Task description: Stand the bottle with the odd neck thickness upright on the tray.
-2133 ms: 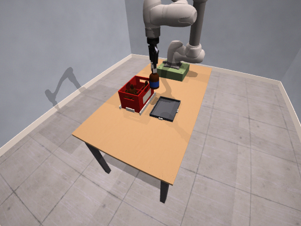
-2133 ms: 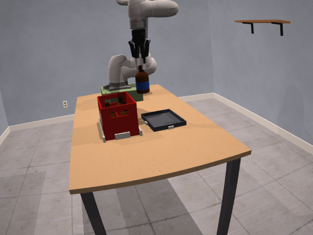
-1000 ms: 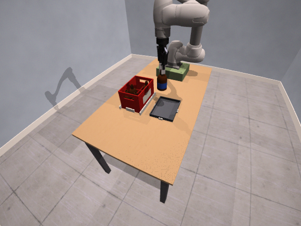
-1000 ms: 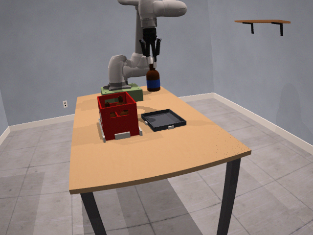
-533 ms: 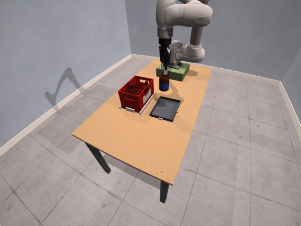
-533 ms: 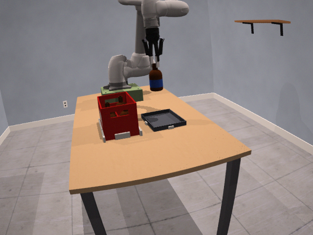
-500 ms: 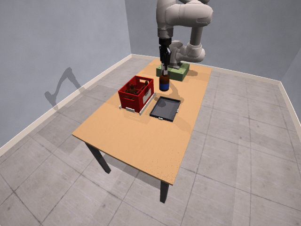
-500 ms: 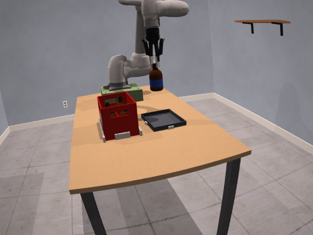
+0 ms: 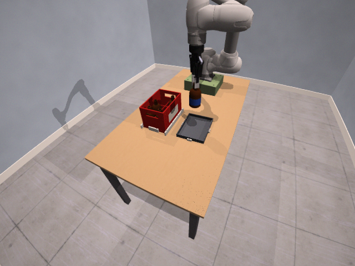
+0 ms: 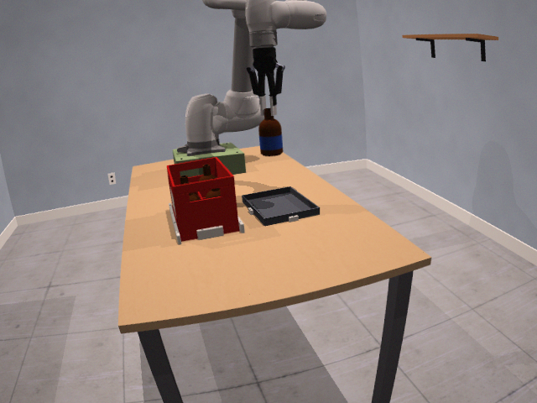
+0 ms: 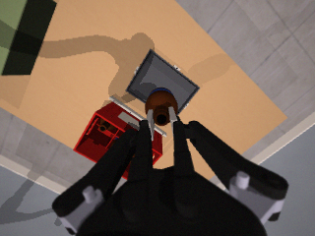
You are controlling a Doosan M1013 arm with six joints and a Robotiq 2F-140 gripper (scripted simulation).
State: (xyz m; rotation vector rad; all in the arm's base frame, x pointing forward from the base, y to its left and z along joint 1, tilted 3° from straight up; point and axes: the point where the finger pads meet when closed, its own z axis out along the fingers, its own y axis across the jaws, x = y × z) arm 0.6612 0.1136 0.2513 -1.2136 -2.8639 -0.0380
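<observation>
My gripper is shut on the neck of a brown bottle with a blue label. The bottle hangs about upright in the air, higher than the tray. The dark grey tray lies level on the table with nothing standing on it. The red crate stands upright beside the tray. Several brown bottles stand inside it, mostly hidden by its walls. Their neck widths are too small to compare.
White stops sit around the crate's foot, and small white clips sit at the tray's edges. The arm's green base block stands at the table's back. A wall shelf is far right.
</observation>
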